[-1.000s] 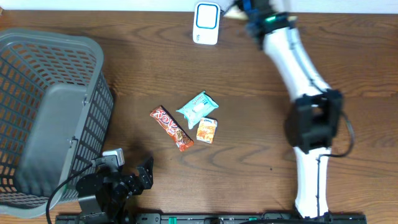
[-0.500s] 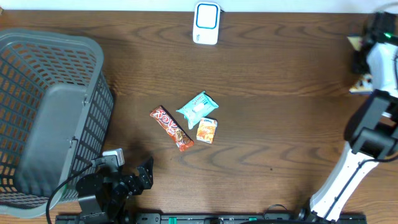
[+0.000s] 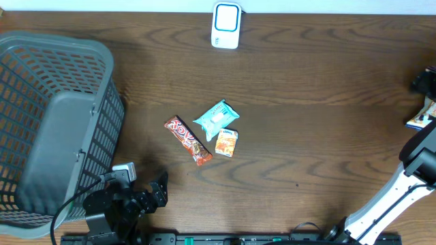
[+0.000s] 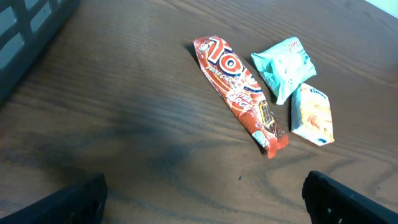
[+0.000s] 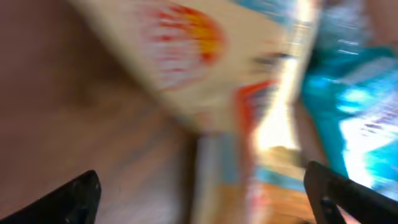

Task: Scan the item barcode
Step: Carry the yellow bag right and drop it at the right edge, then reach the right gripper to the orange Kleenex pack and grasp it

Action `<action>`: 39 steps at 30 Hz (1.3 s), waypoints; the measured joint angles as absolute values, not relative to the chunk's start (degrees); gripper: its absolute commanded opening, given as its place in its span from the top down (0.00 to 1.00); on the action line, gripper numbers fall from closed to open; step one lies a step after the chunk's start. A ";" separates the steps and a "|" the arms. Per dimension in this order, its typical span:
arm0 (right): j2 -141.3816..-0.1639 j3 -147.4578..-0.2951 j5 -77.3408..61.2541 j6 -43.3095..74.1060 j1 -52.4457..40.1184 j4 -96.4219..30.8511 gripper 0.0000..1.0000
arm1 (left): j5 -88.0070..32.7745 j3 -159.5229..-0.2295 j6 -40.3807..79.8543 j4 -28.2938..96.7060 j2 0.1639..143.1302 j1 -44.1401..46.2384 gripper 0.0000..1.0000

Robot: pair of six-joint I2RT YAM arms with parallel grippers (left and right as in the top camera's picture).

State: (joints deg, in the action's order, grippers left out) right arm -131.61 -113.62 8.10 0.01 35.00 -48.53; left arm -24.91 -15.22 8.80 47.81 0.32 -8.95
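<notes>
Hanging over the table's (image 3: 306, 82) right edge, the right gripper (image 5: 205, 199) spreads its jaws just above blurred snack packets (image 5: 261, 93). The left gripper (image 4: 205, 202), jaws also apart, sits near the front edge, the candy bar (image 4: 239, 93) mid-table, well ahead.
</notes>
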 measured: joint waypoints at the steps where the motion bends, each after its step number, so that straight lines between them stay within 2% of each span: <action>1: -130.17 -113.36 4.27 0.75 34.65 -47.97 0.01 | -24.91 -15.22 8.80 47.79 0.32 -8.95 0.02; 7: -109.54 -113.43 -16.82 12.23 27.86 -46.26 0.01 | -24.91 -15.22 8.80 47.79 0.32 -8.95 0.02; 12: -97.86 -114.72 -22.85 20.16 16.12 -54.30 0.01 | -24.91 -15.22 8.80 47.81 0.32 -8.95 0.02; 16: -96.95 -114.69 -24.67 22.44 5.80 -57.78 0.01 | -24.91 -15.22 8.80 47.83 0.32 -8.95 0.02; 19: -99.15 -114.63 -24.97 23.14 -2.37 -62.02 0.05 | -24.91 -15.22 8.80 47.79 0.32 -8.95 0.02; 23: -102.80 -114.41 -25.04 18.83 -12.21 -69.91 0.07 | -24.93 -15.22 8.80 47.81 0.32 -8.95 0.02; 27: -108.25 -114.02 -22.09 13.56 -23.38 -74.54 0.22 | -24.91 -15.22 8.80 47.81 0.32 -8.95 0.02; 28: -109.80 -114.02 -21.06 12.84 -25.61 -75.77 0.38 | -24.91 -15.22 8.80 47.81 0.32 -8.95 0.02; 30: -113.71 -113.97 -18.65 12.03 -30.11 -77.30 0.55 | -24.91 -15.22 8.78 47.83 0.32 -8.95 0.02; 32: -118.15 -113.93 -16.64 11.27 -33.69 -78.50 0.60 | -24.91 -15.22 8.80 47.81 0.32 -8.95 0.02; 39: -131.02 -113.51 -12.47 13.47 -40.16 -81.25 0.61 | -24.93 -15.22 8.80 47.83 0.32 -8.95 0.02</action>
State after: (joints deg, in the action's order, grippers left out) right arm -131.02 -113.51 -12.47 13.47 -40.16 -81.25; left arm -24.93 -15.22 8.80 47.83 0.32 -8.95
